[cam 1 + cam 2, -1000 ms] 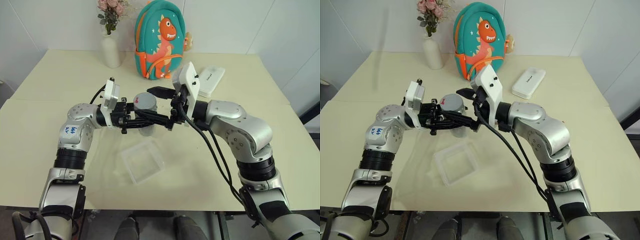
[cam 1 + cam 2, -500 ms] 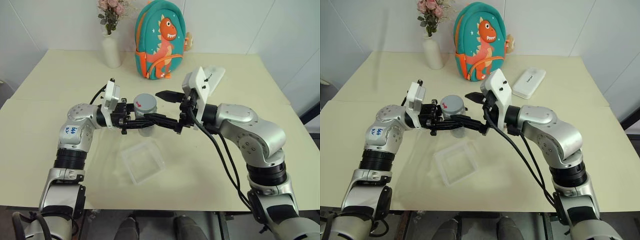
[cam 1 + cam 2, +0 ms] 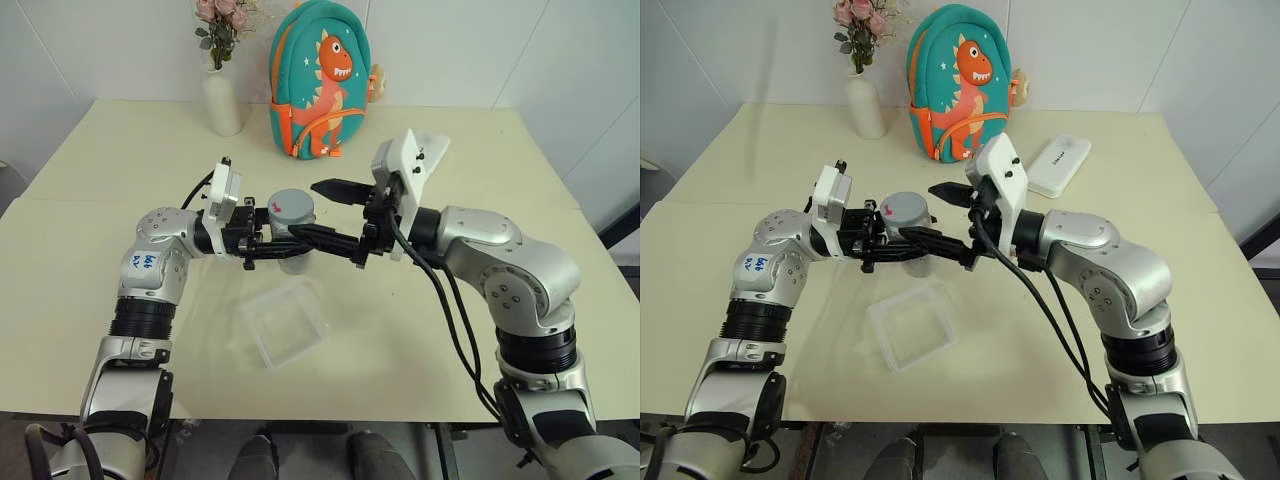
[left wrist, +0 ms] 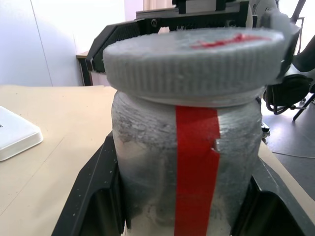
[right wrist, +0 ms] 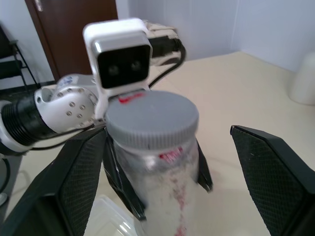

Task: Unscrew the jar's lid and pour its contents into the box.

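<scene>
The jar [image 3: 291,232] is held upright in the air above the table [image 3: 120,250], its grey lid [image 3: 291,205] screwed on and marked with a red smear on top. The left gripper [image 3: 283,243] is clamped on the jar's body, its black fingers [image 4: 96,196] pressing each side below the cap. The right gripper [image 3: 325,208] stands wide open facing it, one finger beyond the lid and one on the near side, neither touching the cap as far as I can tell. The contents cannot be made out through the frosted wall.

Just below and slightly toward the robot lies the clear plastic box [image 3: 286,322], empty, on bare tabletop.

Likely risks: if the right fingers close off-centre or too low, they may catch the left fingers instead of the cap, or push the jar askew in its grip. A twist with a weak hold could spin the whole jar rather than the lid. Once loosened, the lid could drop into the box or roll off.

There is open room around the box on every side, and the table's front edge is near it. The dinosaur backpack [image 3: 317,82], the white flower vase [image 3: 223,100] and the white oblong case [image 3: 425,158] sit well back, clear of both arms.
</scene>
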`<state>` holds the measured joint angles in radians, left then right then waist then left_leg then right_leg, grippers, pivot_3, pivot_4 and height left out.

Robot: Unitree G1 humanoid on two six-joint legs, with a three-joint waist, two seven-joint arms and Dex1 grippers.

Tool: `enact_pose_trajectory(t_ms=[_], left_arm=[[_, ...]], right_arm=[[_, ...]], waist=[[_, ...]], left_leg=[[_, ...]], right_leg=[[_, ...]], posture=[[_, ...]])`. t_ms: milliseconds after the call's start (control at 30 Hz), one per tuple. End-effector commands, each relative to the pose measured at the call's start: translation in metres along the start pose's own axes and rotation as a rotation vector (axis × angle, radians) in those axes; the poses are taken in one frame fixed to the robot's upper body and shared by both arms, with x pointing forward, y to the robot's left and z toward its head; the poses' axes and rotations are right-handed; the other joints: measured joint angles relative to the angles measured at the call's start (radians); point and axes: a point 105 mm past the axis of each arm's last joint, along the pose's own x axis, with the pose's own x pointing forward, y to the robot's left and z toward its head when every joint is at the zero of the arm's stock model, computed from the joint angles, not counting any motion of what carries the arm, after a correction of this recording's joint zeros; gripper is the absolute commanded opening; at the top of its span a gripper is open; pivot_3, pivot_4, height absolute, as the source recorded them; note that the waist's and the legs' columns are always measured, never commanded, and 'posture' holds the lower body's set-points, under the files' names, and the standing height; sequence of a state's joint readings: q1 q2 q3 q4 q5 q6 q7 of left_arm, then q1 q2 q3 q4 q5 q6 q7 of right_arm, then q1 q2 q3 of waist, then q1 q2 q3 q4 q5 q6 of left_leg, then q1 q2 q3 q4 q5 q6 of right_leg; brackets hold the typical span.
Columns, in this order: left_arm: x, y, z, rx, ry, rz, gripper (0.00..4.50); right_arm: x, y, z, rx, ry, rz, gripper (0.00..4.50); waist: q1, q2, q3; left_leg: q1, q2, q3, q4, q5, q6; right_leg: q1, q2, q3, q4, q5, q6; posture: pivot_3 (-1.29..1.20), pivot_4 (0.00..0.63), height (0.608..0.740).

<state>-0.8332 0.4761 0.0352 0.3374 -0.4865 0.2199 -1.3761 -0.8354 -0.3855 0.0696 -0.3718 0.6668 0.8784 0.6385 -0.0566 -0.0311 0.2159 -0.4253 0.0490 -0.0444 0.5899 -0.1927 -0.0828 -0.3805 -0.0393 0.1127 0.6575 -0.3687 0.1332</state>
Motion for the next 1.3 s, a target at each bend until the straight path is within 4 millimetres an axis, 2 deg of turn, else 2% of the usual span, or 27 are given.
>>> enact_pose_trajectory(t_ms=[33,433,833,1300], left_arm=[[0.001,0.001,0.005,0.027,-0.023,-0.008,2.06],[0.003,0.002,0.006,0.038,-0.027,-0.019,2.06],[0.008,0.001,0.006,0.04,-0.031,-0.04,2.06],[0.008,0.001,0.006,0.029,-0.031,-0.042,2.06]], right_arm=[[0.0,0.005,0.017,-0.027,-0.061,0.023,4.21],[0.006,0.012,0.014,-0.017,-0.057,0.059,4.21],[0.023,0.009,0.013,-0.024,-0.073,0.042,4.21],[0.024,0.011,0.012,-0.043,-0.067,0.057,4.21]], waist=[[0.0,0.0,0.0],[0.0,0.0,0.0],[0.0,0.0,0.0],[0.0,0.0,0.0]], left_leg=[[0.0,0.0,0.0,0.0,0.0,0.0],[0.0,0.0,0.0,0.0,0.0,0.0],[0.0,0.0,0.0,0.0,0.0,0.0],[0.0,0.0,0.0,0.0,0.0,0.0]], right_leg=[[0.0,0.0,0.0,0.0,0.0,0.0],[0.0,0.0,0.0,0.0,0.0,0.0],[0.0,0.0,0.0,0.0,0.0,0.0],[0.0,0.0,0.0,0.0,0.0,0.0]], posture=[[0.0,0.15,0.74],[0.0,0.15,0.74],[0.0,0.15,0.74],[0.0,0.15,0.74]])
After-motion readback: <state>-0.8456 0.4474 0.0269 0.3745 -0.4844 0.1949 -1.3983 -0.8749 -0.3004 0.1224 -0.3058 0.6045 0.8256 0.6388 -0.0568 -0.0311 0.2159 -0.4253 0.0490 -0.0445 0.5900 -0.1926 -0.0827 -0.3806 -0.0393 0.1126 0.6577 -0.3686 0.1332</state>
